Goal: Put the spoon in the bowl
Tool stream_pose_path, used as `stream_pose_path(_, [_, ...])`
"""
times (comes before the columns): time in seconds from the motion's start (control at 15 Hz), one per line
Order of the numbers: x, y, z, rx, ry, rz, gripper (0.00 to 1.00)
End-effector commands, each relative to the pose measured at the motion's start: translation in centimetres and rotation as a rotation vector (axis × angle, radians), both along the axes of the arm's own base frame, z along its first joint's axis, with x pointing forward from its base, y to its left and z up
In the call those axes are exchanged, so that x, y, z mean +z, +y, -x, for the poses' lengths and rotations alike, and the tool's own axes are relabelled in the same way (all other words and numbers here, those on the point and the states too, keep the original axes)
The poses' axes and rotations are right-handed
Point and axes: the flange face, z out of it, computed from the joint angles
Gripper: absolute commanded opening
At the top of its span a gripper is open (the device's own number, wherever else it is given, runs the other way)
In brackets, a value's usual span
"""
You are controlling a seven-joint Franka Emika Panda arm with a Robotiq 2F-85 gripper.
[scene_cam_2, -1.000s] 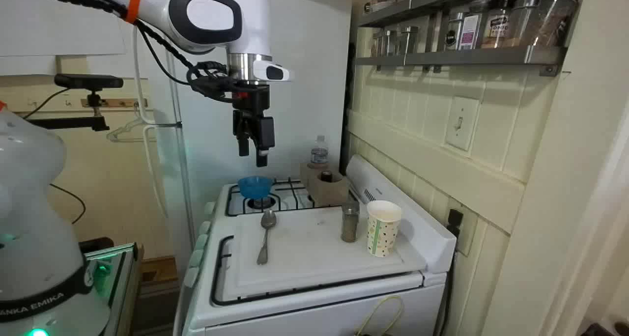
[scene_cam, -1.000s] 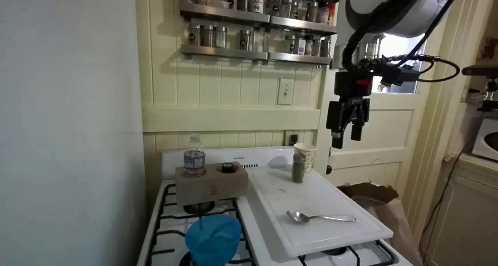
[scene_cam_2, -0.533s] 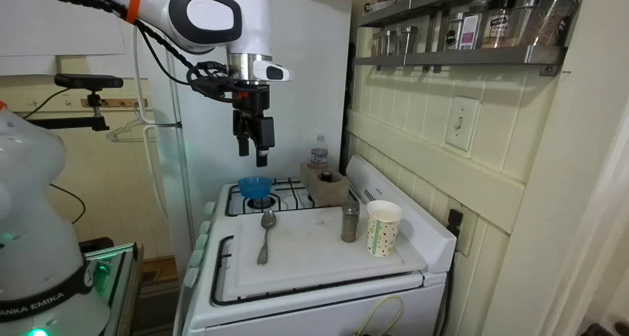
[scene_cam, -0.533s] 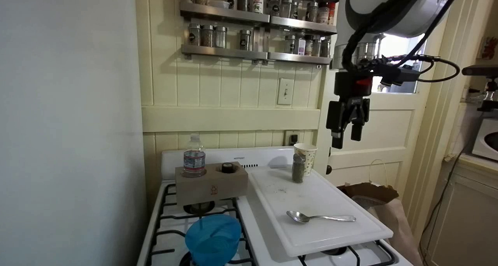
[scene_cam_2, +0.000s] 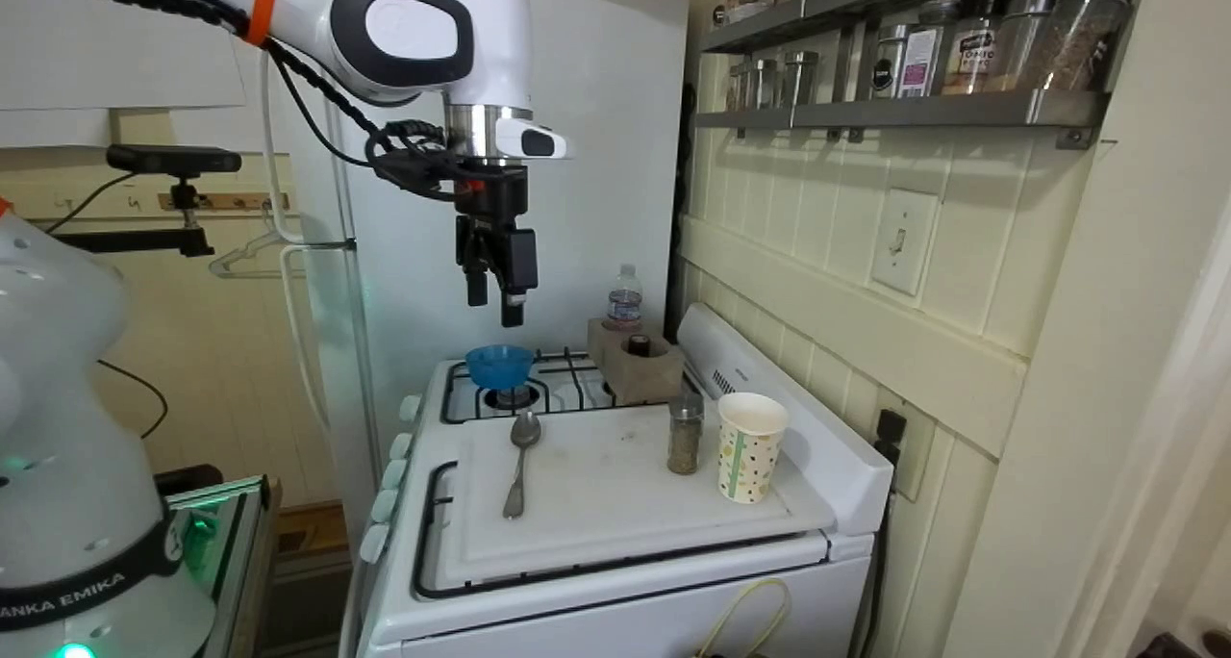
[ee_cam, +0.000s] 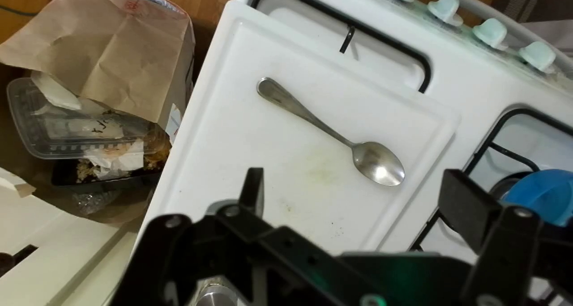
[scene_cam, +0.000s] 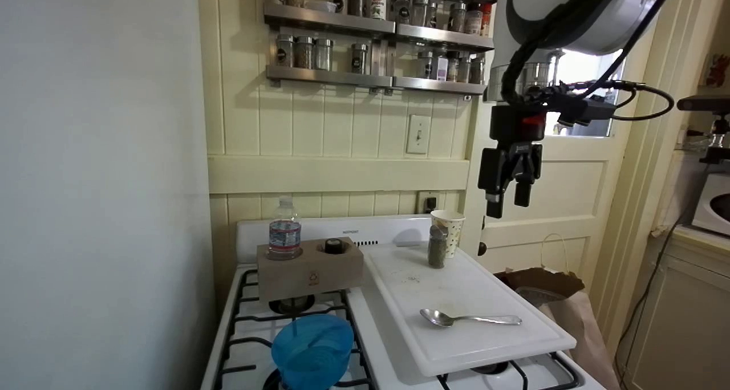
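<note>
The Robotiq gripper (scene_cam: 508, 206), the only one here, is empty, its two fingers spread well apart; in both exterior views it hangs high in the air, touching nothing. In the wrist view the metal spoon (ee_cam: 332, 130) lies on the white cutting board (ee_cam: 233, 163), at the upper centre of the frame, above the line that joins the fingertips. Its handle runs to the upper left; its scoop end lies lower and to the right, on the side nearer the blue plastic bowl (ee_cam: 539, 196), which the right edge cuts off. The bowl sits over the black stove grate (ee_cam: 485, 144), apart from the board.

The coming move turns on an angle. The fingers face each other left against right across the wrist view, and the spoon's long axis slants closer to that line than across it. My judgement is that the grasp calls for a turn of the wrist, so that the fingers straddle the handle, plus a shift toward the top of that frame and a descent. The handle is slim and looks low, so the tips may slip off it.
</note>
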Motion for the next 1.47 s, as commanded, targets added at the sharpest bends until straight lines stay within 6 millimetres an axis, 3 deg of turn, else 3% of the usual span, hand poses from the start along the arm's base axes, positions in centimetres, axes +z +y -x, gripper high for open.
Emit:
stream_pose_path(0.0, [-0.4, -0.6, 0.2, 0.023, -0.007, 0.033, 1.0])
stream_pose_path(0.13, [-3.2, -1.7, 0.4, 0.16, 0.081, 0.053, 1.0])
stream_pose_path(0.33, [-5.7, -3.8, 0.7, 0.303, 0.146, 0.02, 1.0])
stream_pose_path(0.6, [-10.1, -6.2, -0.5, 0.482, 0.253, -0.051, 1.0])
stream_pose_path(0.73, [-12.8, -5.2, -1.5, 0.577, 0.293, -0.016, 1.0])
stream_pose_path(1.0, [-18.0, -0.9, -1.2, 0.743, 0.241, 0.105, 1.0])
stream_pose_path(1.07, [-15.9, -2.6, -1.7, 0.674, 0.254, 0.049, 1.0])
stream_pose_path(1.2, [-17.9, -0.9, -1.5, 0.725, 0.252, 0.079, 1.0])
stream_pose_path(1.4, [-18.1, -0.8, -1.5, 0.734, 0.253, 0.084, 1.0])
